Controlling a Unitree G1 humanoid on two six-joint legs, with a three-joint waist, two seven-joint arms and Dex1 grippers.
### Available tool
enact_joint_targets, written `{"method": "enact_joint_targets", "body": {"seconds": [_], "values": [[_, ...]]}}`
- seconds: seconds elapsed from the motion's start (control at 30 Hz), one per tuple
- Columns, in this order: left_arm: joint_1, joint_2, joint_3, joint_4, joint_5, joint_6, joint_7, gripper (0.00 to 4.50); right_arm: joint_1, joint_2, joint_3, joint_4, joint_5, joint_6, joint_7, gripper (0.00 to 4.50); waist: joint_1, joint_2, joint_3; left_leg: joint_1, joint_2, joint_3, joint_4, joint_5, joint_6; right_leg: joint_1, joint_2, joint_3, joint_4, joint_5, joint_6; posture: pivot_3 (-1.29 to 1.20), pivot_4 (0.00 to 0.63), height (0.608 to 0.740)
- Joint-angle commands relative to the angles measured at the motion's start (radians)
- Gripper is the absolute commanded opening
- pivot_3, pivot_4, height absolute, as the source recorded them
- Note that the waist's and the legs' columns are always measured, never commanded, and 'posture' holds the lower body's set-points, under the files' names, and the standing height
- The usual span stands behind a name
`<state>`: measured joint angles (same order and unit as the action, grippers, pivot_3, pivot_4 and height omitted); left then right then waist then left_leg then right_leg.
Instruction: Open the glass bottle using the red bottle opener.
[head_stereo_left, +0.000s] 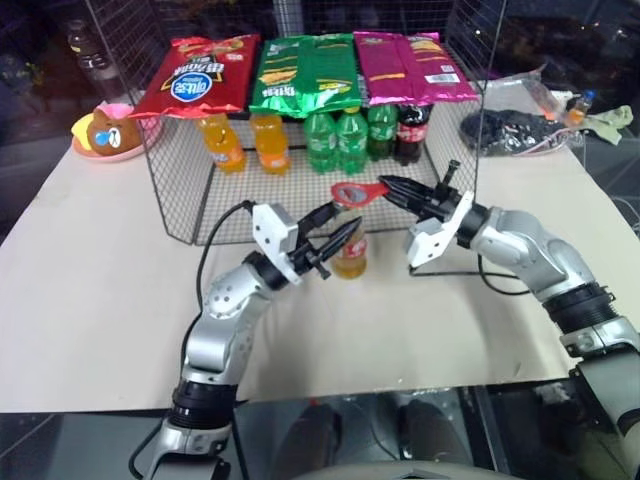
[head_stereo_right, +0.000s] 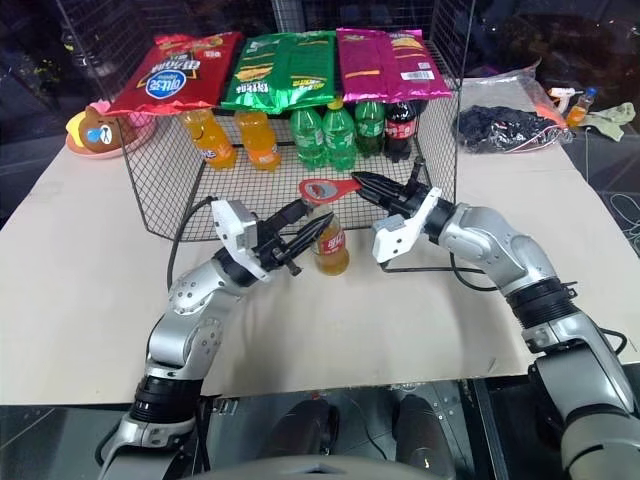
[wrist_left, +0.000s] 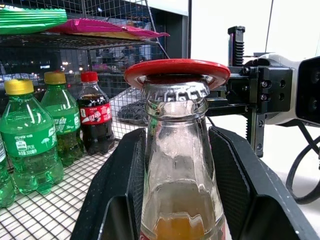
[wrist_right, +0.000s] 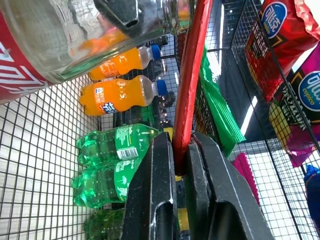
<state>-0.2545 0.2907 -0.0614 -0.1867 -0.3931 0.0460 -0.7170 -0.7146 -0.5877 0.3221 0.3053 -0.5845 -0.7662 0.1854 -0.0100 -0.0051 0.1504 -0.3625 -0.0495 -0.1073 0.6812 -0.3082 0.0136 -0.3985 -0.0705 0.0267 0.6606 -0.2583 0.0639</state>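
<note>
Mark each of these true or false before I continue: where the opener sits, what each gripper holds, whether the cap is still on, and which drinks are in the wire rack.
1. The red bottle opener rests over the top of the glass bottle. True.
2. The right gripper is open and empty. False: it is shut on the opener's handle.
3. The left gripper has the bottle between its fingers. True.
4. The crown cap is already off. False: it is still on.
5. The wire rack holds only green bottles. False: also orange and cola.
</note>
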Motion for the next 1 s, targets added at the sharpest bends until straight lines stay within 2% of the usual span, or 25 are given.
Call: {"method": "enact_joint_targets", "body": {"seconds": [0.03,0.63,0.83,1.0], "values": [[-0.003,0.006,-0.039,0.065,0.044,0.019,-0.011,1.79,-0.051,-0.026,-0.085,-0.030,0.013,0.004,-0.050,0.00,0.000,0.000,0.000,0.000,0.000,0.000,0.000,0.000,0.000,0.000,0.000,0.000,0.000,0.000,0.000,0.00,0.150,0.740],[-0.009,-0.004,-0.061,0.107,0.044,0.014,-0.026,1.79,-0.046,-0.076,-0.133,-0.044,-0.015,0.016,-0.108,0.00,-0.003,0.000,0.000,0.002,0.000,0.000,-0.001,0.000,0.000,0.001,0.000,0.000,0.000,0.000,0.000,0.00,0.150,0.740],[0.003,0.001,-0.051,0.096,0.042,0.016,-0.022,1.79,-0.009,-0.016,-0.181,-0.047,0.111,0.076,-0.094,0.00,-0.002,0.000,0.000,0.001,0.000,0.001,-0.001,0.000,0.000,0.001,0.000,0.000,-0.001,0.000,0.000,0.00,0.150,0.740],[0.012,0.006,-0.040,0.080,0.032,0.020,-0.021,1.79,0.043,0.057,-0.177,-0.077,0.241,0.162,-0.018,0.00,-0.003,0.000,0.000,0.002,0.001,0.000,-0.002,0.000,0.000,0.001,0.000,0.000,-0.001,0.000,0.000,0.00,0.150,0.740]]}}
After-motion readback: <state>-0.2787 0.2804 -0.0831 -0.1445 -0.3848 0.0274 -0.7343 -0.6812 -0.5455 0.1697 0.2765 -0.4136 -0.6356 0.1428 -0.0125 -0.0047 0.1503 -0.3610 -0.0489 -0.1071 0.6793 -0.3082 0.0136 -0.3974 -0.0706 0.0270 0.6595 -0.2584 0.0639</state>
